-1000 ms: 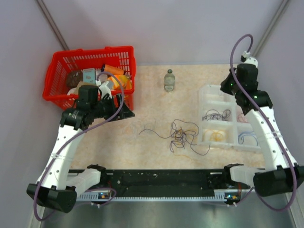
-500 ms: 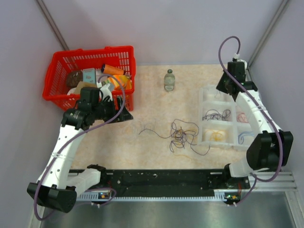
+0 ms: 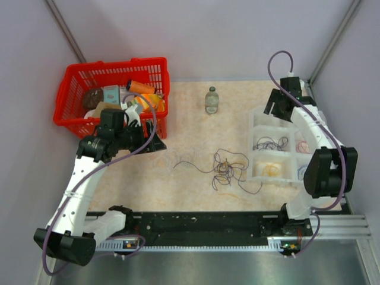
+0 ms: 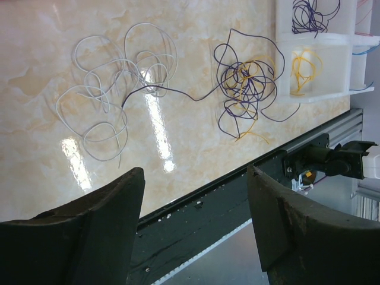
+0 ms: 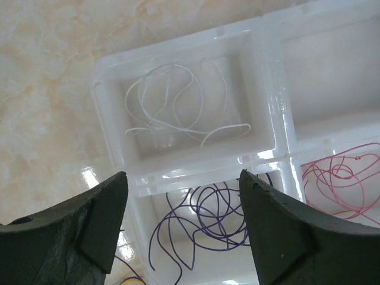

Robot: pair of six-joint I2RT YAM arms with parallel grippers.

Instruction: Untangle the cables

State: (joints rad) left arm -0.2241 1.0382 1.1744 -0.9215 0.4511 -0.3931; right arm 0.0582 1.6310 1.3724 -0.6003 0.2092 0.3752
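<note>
Right wrist view shows our right hand (image 5: pixel 183 178) spread wide above a white cable (image 5: pixel 178 110) in the tray (image 5: pixel 110 127), our left hand (image 4: pixel 195 178) equally wide, so we judge one strand sorted and next must reach the cables (image 3: pixel 228 168) tangled mid-scene on the tabletop (image 3: pixel 190 119).

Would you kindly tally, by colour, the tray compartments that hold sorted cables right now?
White cables: 1
Purple cables: 1
Pink cables: 1
Yellow cables: 1
Blue cables: 1
Total: 5 filled compartments of the tray
</note>
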